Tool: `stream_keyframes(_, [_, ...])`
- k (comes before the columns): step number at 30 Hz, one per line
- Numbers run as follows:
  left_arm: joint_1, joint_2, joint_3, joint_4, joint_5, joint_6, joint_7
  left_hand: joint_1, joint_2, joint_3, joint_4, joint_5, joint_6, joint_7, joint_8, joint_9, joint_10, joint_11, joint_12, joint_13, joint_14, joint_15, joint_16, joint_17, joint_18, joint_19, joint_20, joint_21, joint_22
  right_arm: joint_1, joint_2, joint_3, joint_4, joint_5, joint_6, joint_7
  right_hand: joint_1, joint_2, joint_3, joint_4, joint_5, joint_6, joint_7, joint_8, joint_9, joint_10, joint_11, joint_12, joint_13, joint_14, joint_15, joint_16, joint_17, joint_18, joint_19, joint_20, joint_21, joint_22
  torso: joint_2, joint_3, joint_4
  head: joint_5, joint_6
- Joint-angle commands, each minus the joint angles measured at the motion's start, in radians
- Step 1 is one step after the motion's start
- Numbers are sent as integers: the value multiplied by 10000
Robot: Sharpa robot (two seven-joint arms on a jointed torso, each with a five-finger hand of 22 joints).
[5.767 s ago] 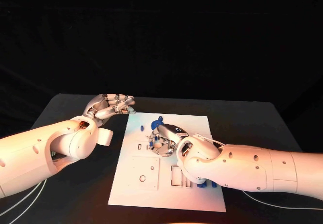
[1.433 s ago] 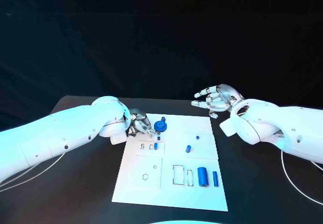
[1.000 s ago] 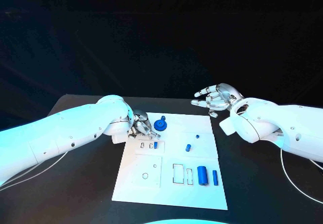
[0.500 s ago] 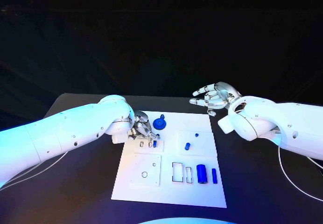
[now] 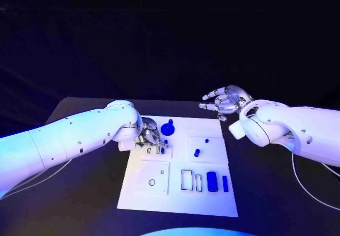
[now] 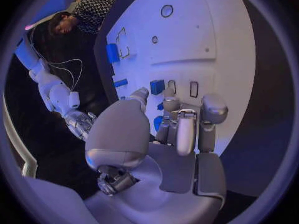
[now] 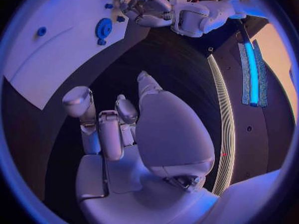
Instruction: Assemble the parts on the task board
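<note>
Black table (image 5: 85, 196): carries the whole set, with the white plate near its middle.

Task board (image 5: 181, 196): white rectangular plate lying flat, long side running away from the robot; also seen from the left wrist (image 6: 206, 40) and the right wrist (image 7: 44, 55). Outlined recesses mark its surface.

Left hand (image 5: 149, 136): low over the board's far left corner, fingers curled together around the small slots there. In the left wrist view (image 6: 181, 119) the fingertips (image 6: 214, 108) close in beside a small blue piece; whether they actually grip it cannot be told.

Right hand (image 5: 223, 101): raised above the table beyond the board's far right corner, well apart from every part, fingers spread and slightly bent, holding nothing. Right wrist view (image 7: 118, 119) confirms an empty palm.

Blue round part (image 5: 168, 129): disc-shaped, at the far end of the board, just beside the left hand.

Thick blue cylinder (image 5: 212, 179): lies lengthwise in the near right area of the board, between an outlined slot and a thin blue rod (image 5: 225, 183).

Short blue peg (image 5: 197, 153): on the raised square at the board's right middle, with a tiny blue stud (image 5: 207, 141) just beyond it.

Small blue piece (image 5: 164, 144): at the left hand's fingertips, by the slots.
</note>
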Motion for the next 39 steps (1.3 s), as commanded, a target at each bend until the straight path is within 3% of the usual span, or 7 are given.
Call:
stream_keyframes(1, [10,52,-4,-4,135,275,80,69,58,39,-46,29,7,-33,-35,20,-16,-9,14,21,726,18,68,1788,-174,85,7,42,9,-1,18,2,-6,-180,149,-59,-53,66,75,-4,-55,-48,27,61,-10,-58,-3,-2,2,424,77,-49,387,84,-35,-14,-38,8,-7,3,16,-9,-19])
stream_keyframes(16, [10,55,-15,4,176,361,108,177,101,84,-45,29,82,-54,-1,77,37,-24,60,88,743,11,85,1833,-181,94,5,86,71,-13,94,0,-63,-192,203,-107,-52,100,97,-10,-55,-34,23,84,-10,-48,-6,11,5,424,75,-51,386,91,-46,-14,-72,-12,-1,-3,9,-1,-63])
stream_keyframes(39, [10,122,-22,-76,211,473,178,953,361,604,-64,55,260,-183,1,281,186,-142,120,205,794,-85,131,1960,-187,39,-35,194,170,-21,116,-2,-91,-192,254,-125,-51,116,109,-15,-56,-20,18,104,-8,-42,-9,19,5,423,72,-54,382,93,-49,-14,-86,-20,-7,6,9,-35,-123])
